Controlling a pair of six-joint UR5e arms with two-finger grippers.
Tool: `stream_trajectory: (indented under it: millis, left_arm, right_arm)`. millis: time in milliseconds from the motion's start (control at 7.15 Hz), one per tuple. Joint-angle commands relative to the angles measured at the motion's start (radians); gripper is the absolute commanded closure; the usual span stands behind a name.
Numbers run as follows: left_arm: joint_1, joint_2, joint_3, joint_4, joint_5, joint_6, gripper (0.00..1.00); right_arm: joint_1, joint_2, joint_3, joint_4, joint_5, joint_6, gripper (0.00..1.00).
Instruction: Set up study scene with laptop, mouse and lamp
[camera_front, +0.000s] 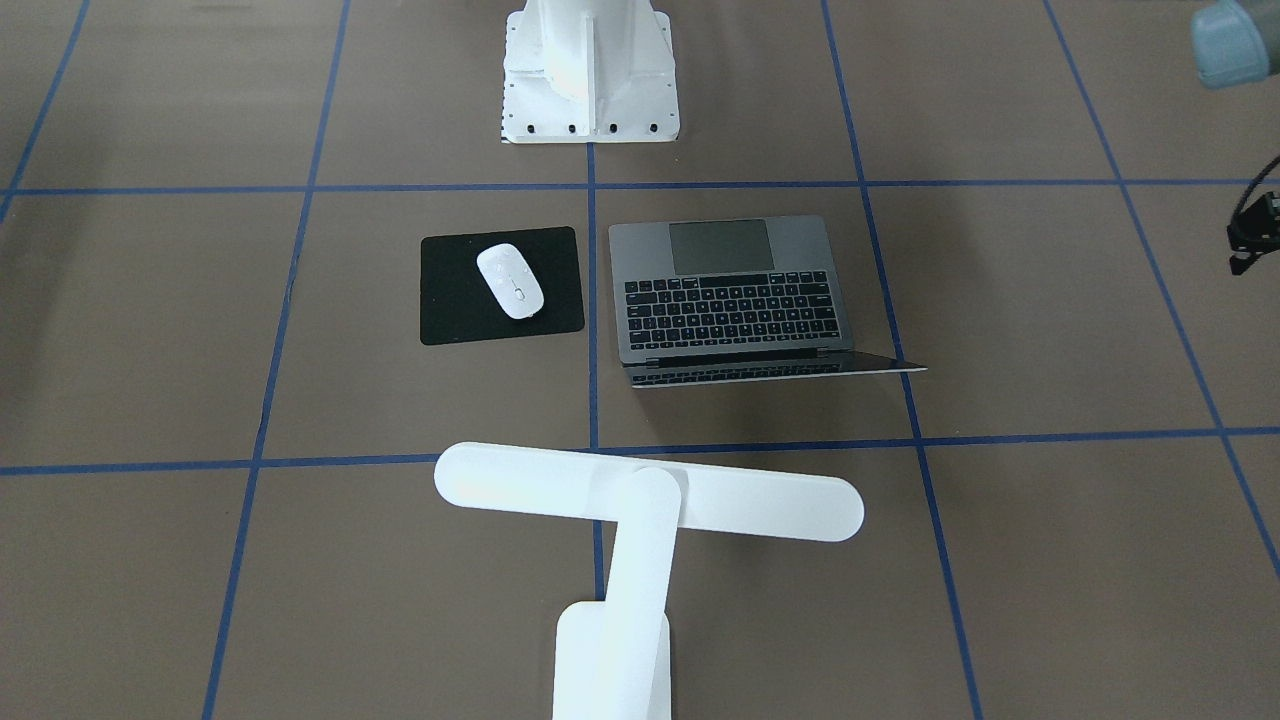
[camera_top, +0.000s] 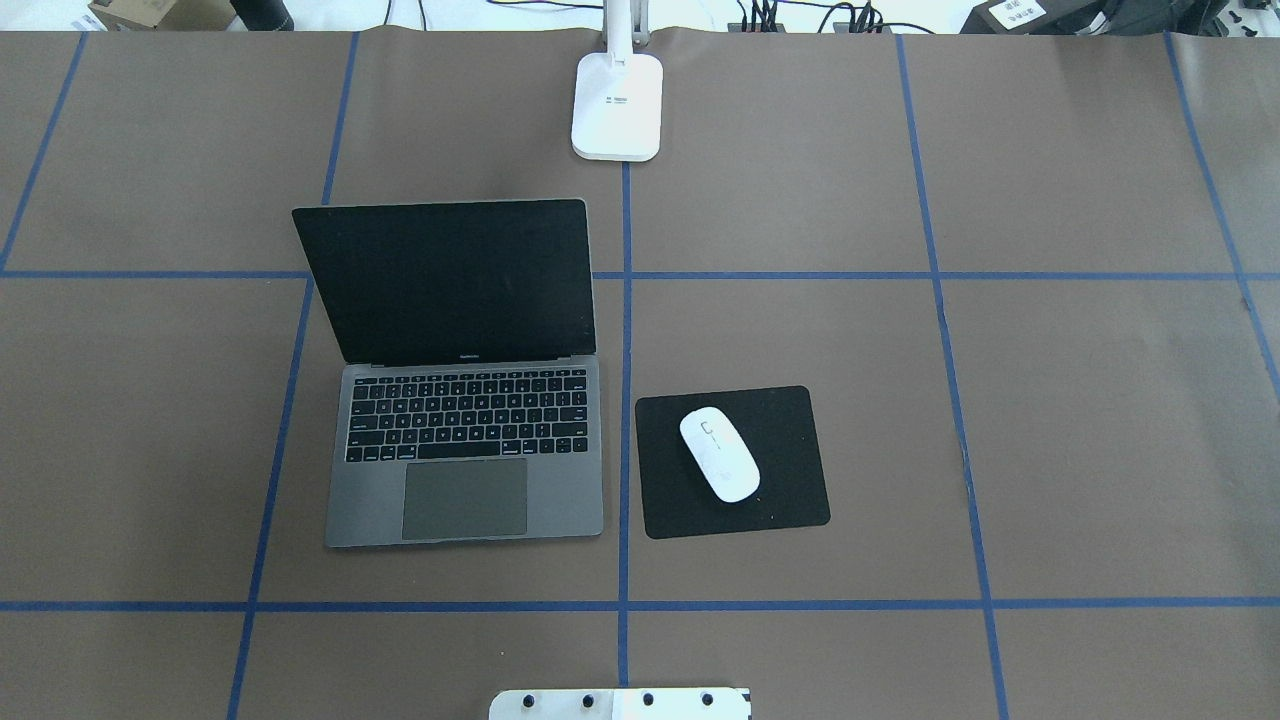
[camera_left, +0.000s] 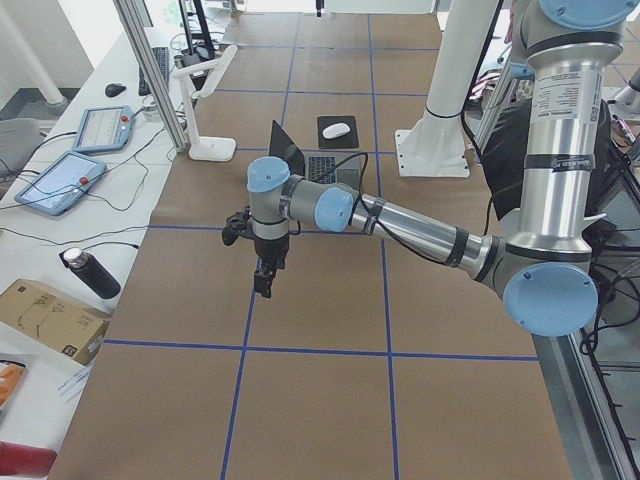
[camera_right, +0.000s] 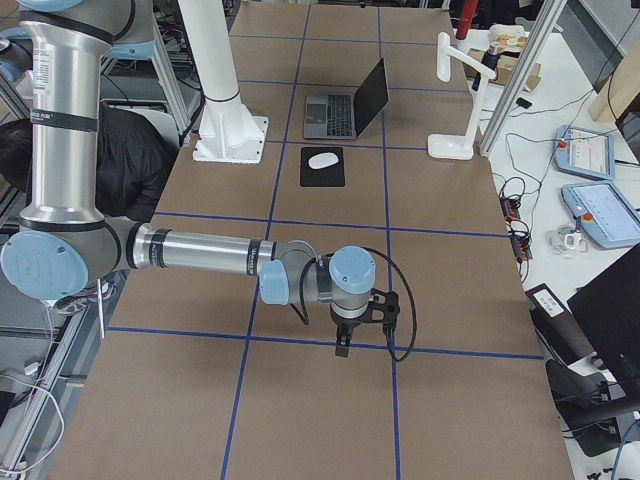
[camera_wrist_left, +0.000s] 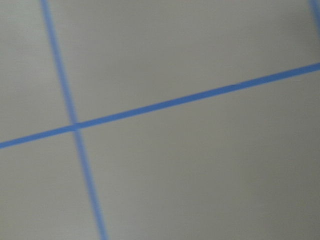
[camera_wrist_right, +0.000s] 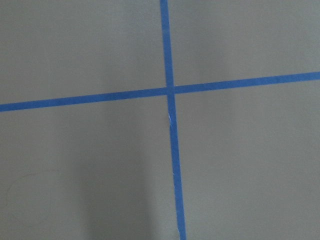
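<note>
where the overhead view ends, lamp (camera_top: 617, 105) head cut off

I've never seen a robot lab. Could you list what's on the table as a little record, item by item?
Item 1: slim dark-grey metal laptop; open, screen dark.
Item 2: small glossy white oval mouse; on a black square mat beside the laptop.
Item 3: white T-shaped desk lamp; upright at the far edge of the brown table.
Left gripper: above bare table, apart from all three items; open or shut unclear.
Right gripper: likewise above bare table; open or shut unclear.
</note>
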Motion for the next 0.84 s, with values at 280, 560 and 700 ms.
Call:
stream_trajectory:
  millis: [280,560,700]
  left_arm:
    - [-0.108,0.038,0.164,-0.009,-0.063,0.175,0.01]
    - [-0.109,0.041,0.262,-0.142,-0.105,0.168,0.01]
    - [-0.109,0.042,0.266,-0.15,-0.171,0.08,0.01]
  right_arm:
    - [0.018,-0.004,0.009,-0.092,0.018,0.005,0.01]
    - [0.024,-0.009,0.018,-0.111,0.051,0.005,0.01]
    - [0.029,-0.012,0.024,-0.111,0.051,0.005,0.01]
